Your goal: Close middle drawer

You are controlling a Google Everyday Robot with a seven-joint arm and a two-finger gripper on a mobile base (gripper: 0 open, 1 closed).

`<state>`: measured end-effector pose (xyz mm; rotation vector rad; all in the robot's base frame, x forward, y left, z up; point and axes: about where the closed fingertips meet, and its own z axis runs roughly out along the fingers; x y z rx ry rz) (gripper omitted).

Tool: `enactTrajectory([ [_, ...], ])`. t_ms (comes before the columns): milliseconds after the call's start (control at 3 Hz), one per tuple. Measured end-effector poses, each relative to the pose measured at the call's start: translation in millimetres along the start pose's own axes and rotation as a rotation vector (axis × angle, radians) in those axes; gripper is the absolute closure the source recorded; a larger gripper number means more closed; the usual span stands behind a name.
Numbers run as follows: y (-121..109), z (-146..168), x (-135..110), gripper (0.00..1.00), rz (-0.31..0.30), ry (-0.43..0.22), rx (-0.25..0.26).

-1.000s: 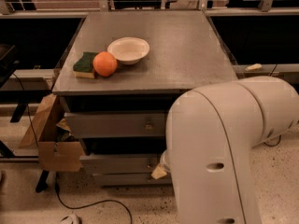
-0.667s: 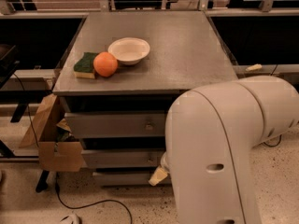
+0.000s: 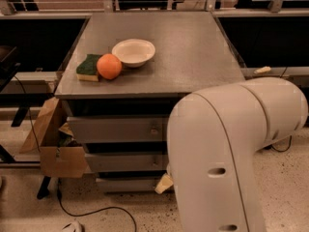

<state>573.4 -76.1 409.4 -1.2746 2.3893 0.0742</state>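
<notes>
Jaws mostly hidden, so I cannot tell whether they are open or closed: the gripper point(image 3: 163, 183) shows only as a pale tip poking out from behind the big white arm point(image 3: 231, 158), low at the cabinet's front, right of centre, level with the lowest drawer point(image 3: 126, 184). Just above it, the middle drawer point(image 3: 125, 161), 2nd of 3, lies under the top drawer point(image 3: 116, 128), with a dark band over its grey front. On the cabinet top point(image 3: 193, 57), near the left edge, a white bowl point(image 3: 133, 52) sits beside an orange point(image 3: 109, 66), which touches a green sponge point(image 3: 88, 67). An open cardboard box point(image 3: 53, 146) leans at the cabinet's left side.
</notes>
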Motion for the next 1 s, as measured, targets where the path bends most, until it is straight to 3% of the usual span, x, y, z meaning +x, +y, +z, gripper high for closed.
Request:
enactTrajectory([
  [1000,4.4,0.0,2.8,0.00,-0.007,0.003,-0.006],
])
